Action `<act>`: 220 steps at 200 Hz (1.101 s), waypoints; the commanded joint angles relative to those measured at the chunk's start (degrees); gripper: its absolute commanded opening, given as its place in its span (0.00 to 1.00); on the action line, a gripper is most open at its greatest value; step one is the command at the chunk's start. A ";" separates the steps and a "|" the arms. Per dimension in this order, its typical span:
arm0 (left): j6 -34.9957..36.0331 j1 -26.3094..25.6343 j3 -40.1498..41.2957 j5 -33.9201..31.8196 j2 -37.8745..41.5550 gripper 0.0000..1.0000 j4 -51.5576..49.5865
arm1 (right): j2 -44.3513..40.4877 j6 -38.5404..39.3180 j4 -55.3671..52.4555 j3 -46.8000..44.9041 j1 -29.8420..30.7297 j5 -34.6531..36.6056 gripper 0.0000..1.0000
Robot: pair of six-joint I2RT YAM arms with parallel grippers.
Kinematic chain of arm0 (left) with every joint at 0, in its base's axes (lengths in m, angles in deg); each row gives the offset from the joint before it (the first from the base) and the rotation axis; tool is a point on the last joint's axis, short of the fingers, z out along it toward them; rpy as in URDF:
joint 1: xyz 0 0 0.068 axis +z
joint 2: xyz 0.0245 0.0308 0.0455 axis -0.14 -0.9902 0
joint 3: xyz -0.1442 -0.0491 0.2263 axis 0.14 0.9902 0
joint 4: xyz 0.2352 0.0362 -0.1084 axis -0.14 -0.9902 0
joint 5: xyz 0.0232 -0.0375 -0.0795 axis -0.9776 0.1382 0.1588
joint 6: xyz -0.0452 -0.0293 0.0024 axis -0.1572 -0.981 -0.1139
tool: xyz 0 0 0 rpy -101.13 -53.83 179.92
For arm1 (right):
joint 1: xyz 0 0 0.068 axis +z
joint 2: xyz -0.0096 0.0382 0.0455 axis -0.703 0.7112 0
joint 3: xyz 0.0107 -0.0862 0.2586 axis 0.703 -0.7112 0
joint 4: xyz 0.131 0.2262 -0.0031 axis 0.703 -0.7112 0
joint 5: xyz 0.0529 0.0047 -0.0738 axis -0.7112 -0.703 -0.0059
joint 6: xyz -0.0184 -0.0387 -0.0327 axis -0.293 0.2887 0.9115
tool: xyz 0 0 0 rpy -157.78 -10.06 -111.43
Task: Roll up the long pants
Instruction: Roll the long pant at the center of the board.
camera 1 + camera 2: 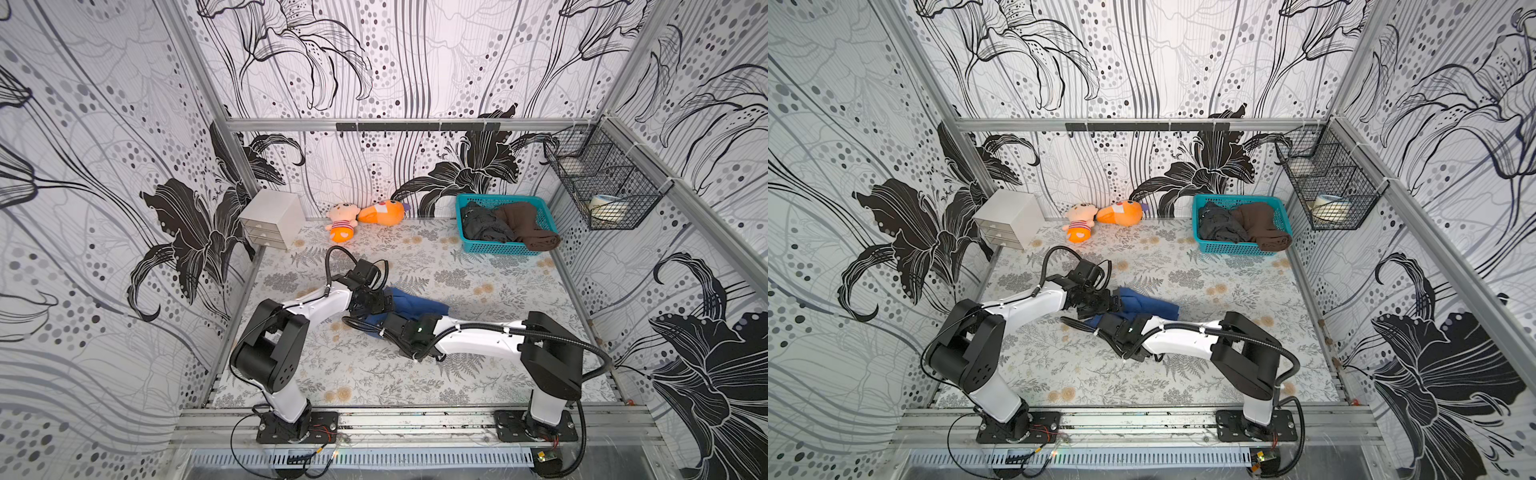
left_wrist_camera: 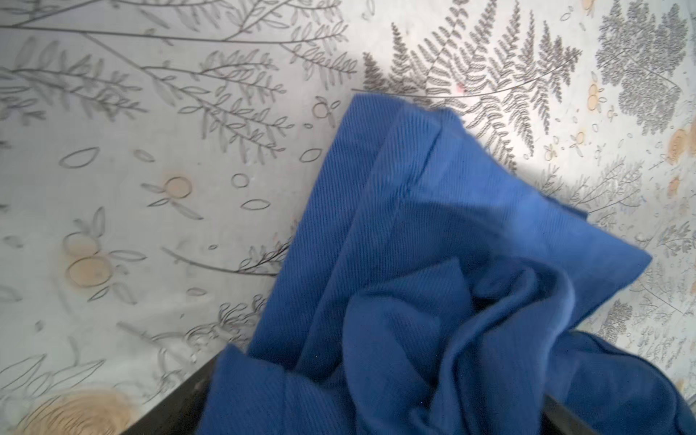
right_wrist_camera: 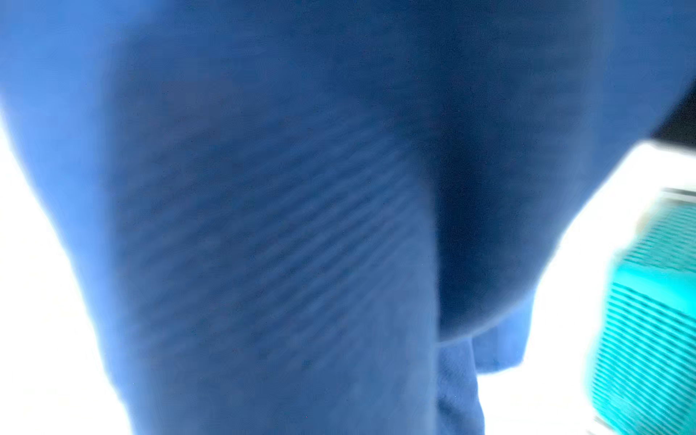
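Blue twill of the long pants (image 2: 433, 244) drapes over the left hand (image 1: 380, 305), whose fingers (image 2: 180, 408) stand wide apart with cloth bunched between them. The right hand (image 1: 386, 322) is buried in the same fabric, and blurred blue fills its wrist view, so its closure cannot be told. The pants lie as a loose bundle mid-surface (image 1: 457, 270), well apart from the teal basket (image 1: 505, 249). Risk: unclamped on one side, the bundle may slacken and unfurl, or snag a finger.
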 commanded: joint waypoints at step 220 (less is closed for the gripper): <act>-0.46 2.23 14.12 -7.28 27.59 0.99 -3.96 | 30.01 -3.77 -13.59 19.47 -33.29 -69.55 0.00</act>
